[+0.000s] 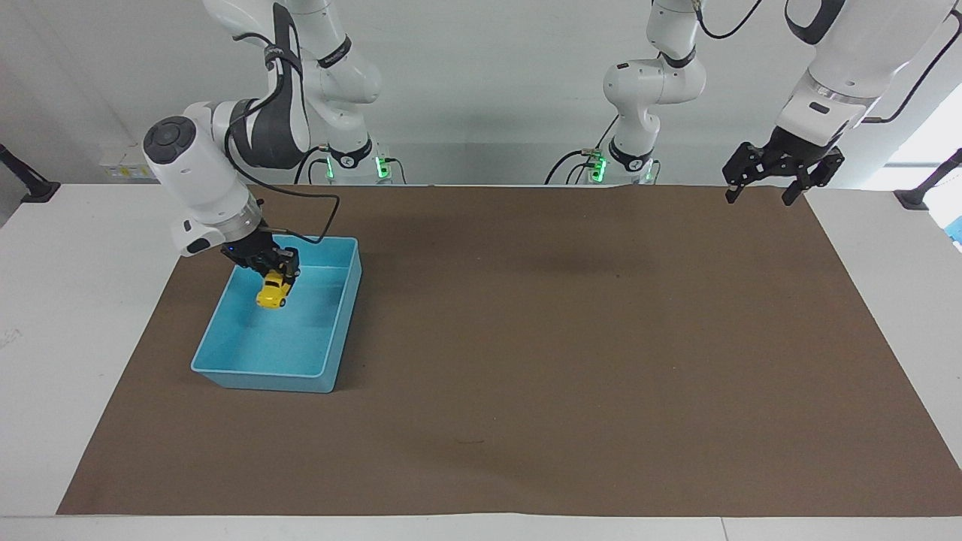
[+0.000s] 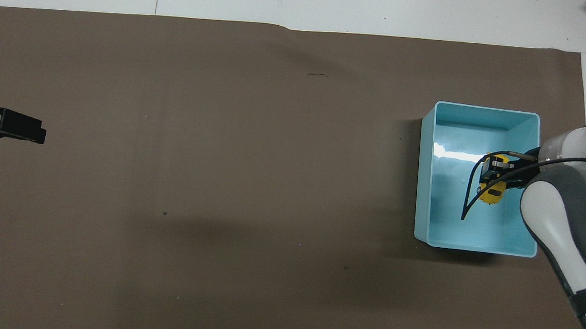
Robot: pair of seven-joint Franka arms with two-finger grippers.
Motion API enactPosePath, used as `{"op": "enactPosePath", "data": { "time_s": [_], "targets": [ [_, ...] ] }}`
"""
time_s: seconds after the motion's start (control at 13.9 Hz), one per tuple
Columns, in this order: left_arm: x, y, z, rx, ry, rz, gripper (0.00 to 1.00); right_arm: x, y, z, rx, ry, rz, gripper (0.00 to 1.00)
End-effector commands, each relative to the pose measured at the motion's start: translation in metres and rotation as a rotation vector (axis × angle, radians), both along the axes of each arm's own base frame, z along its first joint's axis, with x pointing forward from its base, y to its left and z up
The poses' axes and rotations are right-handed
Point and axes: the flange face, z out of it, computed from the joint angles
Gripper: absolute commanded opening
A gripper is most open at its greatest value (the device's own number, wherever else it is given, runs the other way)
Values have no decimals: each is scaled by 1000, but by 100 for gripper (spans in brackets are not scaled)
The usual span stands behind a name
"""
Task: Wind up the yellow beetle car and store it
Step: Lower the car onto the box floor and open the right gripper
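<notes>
A: Right arm?
B: Bent at the elbow, forearm angled steeply down toward the blue tray [image 1: 331,376]. Right gripper [image 1: 276,272] still above the tray, at the end nearer the robots, fingers clamped on the yellow beetle car [image 1: 272,291].

A: And the car itself?
B: Hanging roughly level from the fingertips, over the tray floor. Cannot tell whether the wheels touch the floor. From overhead, half hidden under the right gripper [image 2: 493,173], both ends of the yellow beetle car [image 2: 491,194] poking out, close to the tray wall at the right arm's end of the table.

A: Anything trailing off the wrist?
B: A black cable [image 1: 316,207], looping from the wrist up to the forearm; overhead, draped across the blue tray [image 2: 426,174] interior.

A: Left arm?
B: Waiting, raised. Wrist pointing down, left gripper [image 1: 765,191] hanging over the corner of the brown mat [image 1: 571,346] at the left arm's end of the table, fingers spread apart, gripping nothing. Overhead, just the tip of the left gripper [image 2: 17,127] showing at the edge.

A: Tray's place?
B: Flat on the brown mat, toward the right arm's end, well apart from the left gripper.
</notes>
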Motion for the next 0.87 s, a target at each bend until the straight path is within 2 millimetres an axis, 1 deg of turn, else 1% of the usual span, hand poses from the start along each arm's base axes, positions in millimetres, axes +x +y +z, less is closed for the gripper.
{"op": "enactPosePath", "data": {
  "time_s": [0.0,0.22,0.29,0.51,0.79],
  "targets": [
    [-6,3,6,-8,3,14,100,-11,-5,-28,-43,-10,58,0],
    [-6,3,6,-8,3,14,100,-18,-5,-44,-47,0,65,0],
    [-6,3,6,-8,3,14,100,-19,-4,-46,-47,-8,69,0],
    [-6,3,6,-8,3,14,100,-28,-3,-68,-44,4,71,0],
    [-6,3,6,-8,3,14,100,-37,-1,-86,-35,15,70,0]
  ]
}}
